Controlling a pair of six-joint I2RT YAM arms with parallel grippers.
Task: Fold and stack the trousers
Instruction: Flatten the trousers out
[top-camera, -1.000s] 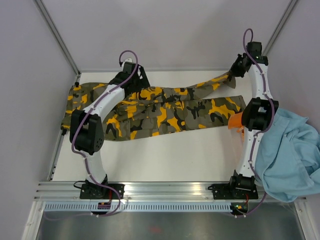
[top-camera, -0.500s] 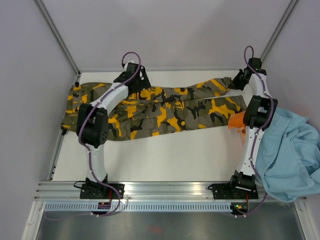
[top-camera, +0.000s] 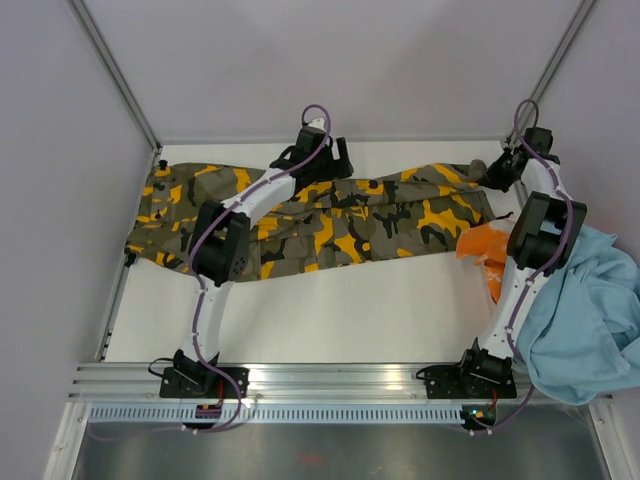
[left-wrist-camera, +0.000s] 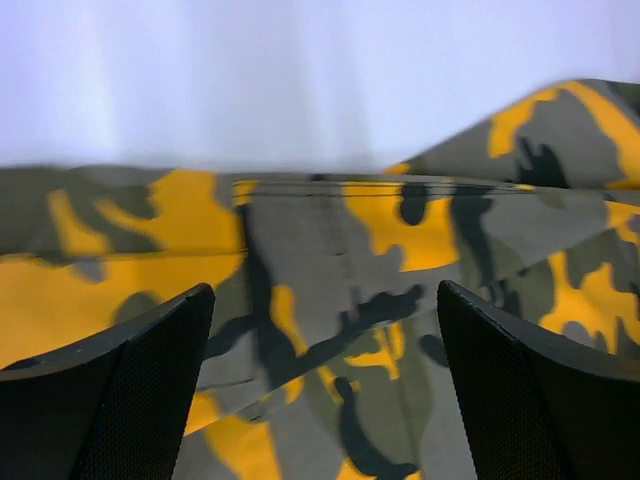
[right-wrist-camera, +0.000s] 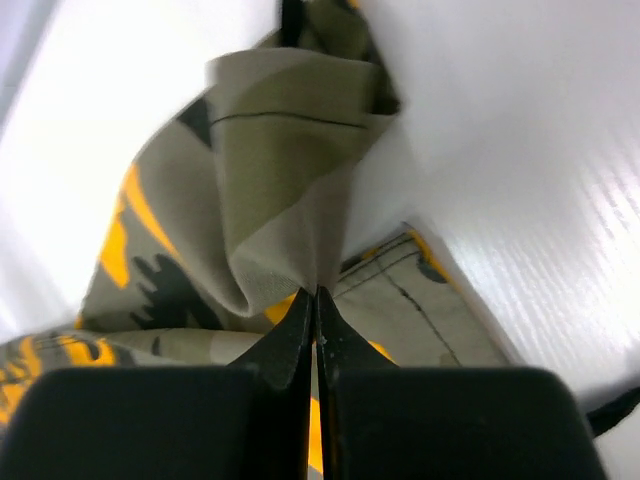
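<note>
white table (top-camera: 350, 310), trousers (top-camera: 400, 225) (spread lengthwise), orange garment (top-camera: 480, 248)

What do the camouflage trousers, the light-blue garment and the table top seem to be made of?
The trousers: woven cloth, probably cotton, matte; stitched seams and soft folds show. The light-blue garment: soft matte fabric, maybe knit; it lies in loose rumples. The table top: smooth white board, faintly glossy; material unclear.

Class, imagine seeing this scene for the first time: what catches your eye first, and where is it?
The camouflage trousers, blotched yellow-orange, sprawl across the far half of the table. The right gripper is shut on a bunched trouser end at the far right, while the left gripper hangs open over their middle. A light-blue garment lies heaped at the right edge.
</note>
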